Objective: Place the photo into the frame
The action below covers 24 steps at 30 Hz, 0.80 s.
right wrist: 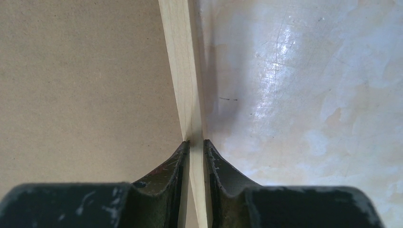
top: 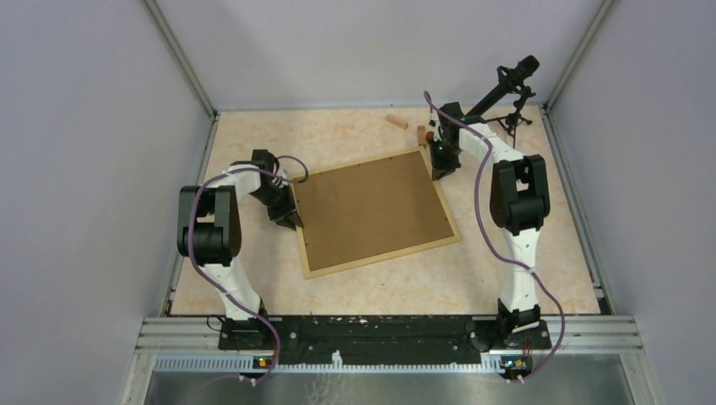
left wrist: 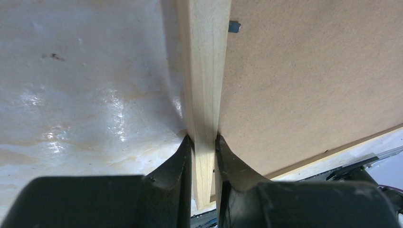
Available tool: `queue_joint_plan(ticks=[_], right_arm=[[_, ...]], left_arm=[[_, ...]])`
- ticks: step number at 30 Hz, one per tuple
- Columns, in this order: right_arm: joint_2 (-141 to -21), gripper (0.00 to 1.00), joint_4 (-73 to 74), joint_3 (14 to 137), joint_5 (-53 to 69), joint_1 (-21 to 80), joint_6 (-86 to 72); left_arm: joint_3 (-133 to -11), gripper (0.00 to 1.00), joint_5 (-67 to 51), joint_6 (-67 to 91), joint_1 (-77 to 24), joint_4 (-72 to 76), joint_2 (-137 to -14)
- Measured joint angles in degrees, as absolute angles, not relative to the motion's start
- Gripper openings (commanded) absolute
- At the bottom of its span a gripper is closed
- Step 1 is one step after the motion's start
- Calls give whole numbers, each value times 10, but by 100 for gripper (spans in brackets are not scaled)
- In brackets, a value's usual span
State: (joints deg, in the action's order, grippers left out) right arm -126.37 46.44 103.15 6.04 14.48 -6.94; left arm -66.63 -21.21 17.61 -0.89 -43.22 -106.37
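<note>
Jaws pinching narrowly, left arm and right arm reach inward.

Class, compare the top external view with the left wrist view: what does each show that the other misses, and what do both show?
Only the top view: the whole frame lying back-up, the right gripper on its right rail near the far corner, and wooden blocks beyond. Only the left wrist view: a small metal tab at the board's edge. Both: the brown board, the left gripper closed on the left rail, and the marbled table.
</note>
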Motion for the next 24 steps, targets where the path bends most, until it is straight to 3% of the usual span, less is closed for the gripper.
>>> queue_joint_plan(ticks=[24], right_arm=[[-1265,16,465,1033,-5,170,-60]], left_arm=[[-666,4,-212,176,-9,-432,-1064]])
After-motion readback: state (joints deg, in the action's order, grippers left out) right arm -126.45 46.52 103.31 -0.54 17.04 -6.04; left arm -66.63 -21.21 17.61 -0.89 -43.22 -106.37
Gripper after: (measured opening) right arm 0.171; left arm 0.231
